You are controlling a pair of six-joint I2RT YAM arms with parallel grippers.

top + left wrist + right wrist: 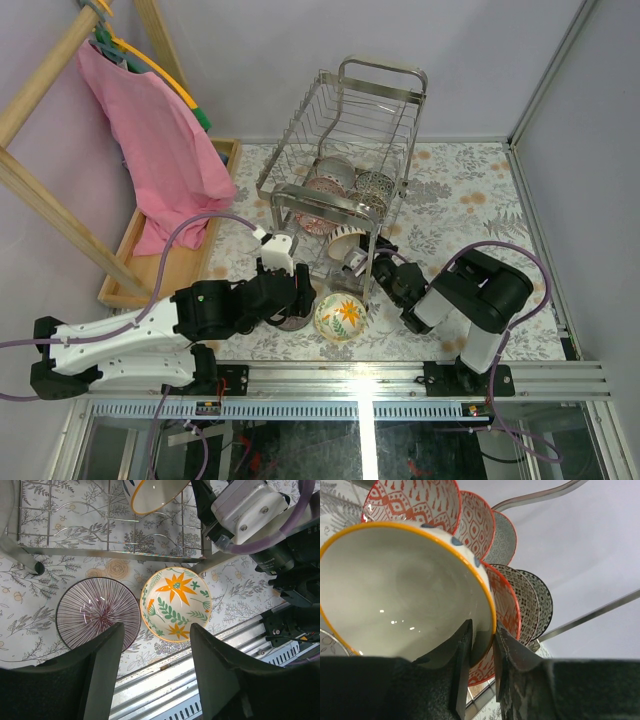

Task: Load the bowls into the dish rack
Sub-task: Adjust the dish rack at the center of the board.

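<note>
The chrome dish rack stands mid-table with several bowls on edge in its lower tier. At the rack's near end my right gripper straddles the rim of a cream, yellow-rimmed bowl. One finger is inside it and one outside, with a small gap showing, so the gripper is open. Red-patterned bowls and speckled grey ones stand behind it. My left gripper hangs open and empty above the table's near edge. A purple-striped bowl and a floral bowl sit upright beyond its fingertips.
A wooden tray lies at the left under a pink cloth hung on a wooden frame. The aluminium rail runs along the near edge. A rack leg stands just beyond the striped bowl.
</note>
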